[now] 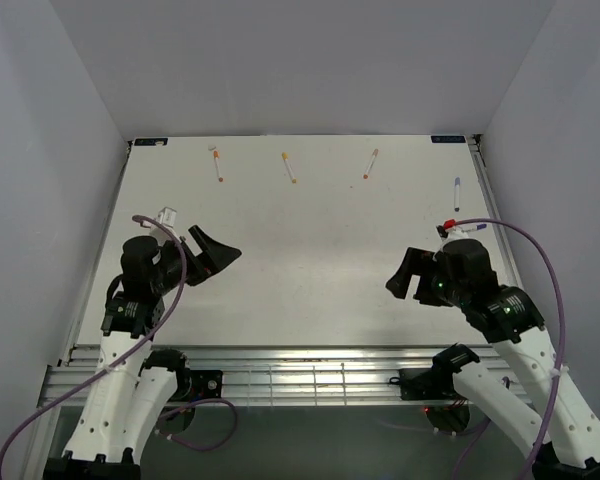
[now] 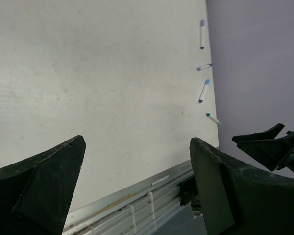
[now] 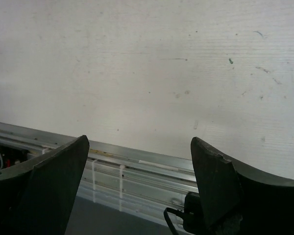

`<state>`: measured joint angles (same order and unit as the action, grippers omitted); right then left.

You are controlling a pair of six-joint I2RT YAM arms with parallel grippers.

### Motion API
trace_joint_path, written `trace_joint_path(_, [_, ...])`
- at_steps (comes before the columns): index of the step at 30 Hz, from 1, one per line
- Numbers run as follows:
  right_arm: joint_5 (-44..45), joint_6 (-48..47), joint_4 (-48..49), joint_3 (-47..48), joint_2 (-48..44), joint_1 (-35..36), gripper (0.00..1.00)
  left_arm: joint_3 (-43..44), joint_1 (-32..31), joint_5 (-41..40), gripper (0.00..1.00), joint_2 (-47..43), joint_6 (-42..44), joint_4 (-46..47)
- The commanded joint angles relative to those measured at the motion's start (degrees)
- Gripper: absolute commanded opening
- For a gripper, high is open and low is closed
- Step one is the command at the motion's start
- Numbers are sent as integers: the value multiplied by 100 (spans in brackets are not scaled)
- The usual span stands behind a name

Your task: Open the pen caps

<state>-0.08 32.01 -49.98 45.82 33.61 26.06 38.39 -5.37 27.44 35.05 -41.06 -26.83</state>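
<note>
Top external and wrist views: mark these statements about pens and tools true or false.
The left tool is open and empty. True.
The right tool grips a pen. False: it is open, holding nothing.
The thin white yellow-tipped marker pen lies between the orange-tipped pen and the red-tipped pen. True.
All pens lie at the white table's near edge. False: they lie along its far edge and right side.

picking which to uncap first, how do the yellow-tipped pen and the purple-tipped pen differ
The yellow-tipped pen lies near the far edge mid-table, the purple-tipped pen by the right edge, nearer the arms. The yellow one slants; the purple one points almost straight away. Both lie flat, untouched.
</note>
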Motion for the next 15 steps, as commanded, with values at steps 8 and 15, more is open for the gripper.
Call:
trace_joint_path(8, [775,-643,14,1305,2245,-189,90,-377,18,-883,98,309,-209,-444])
trace_joint_path(15, [-791,-696,629,1228,2458,-181,90,844,18,-3858,95,1248,-1009,-1614])
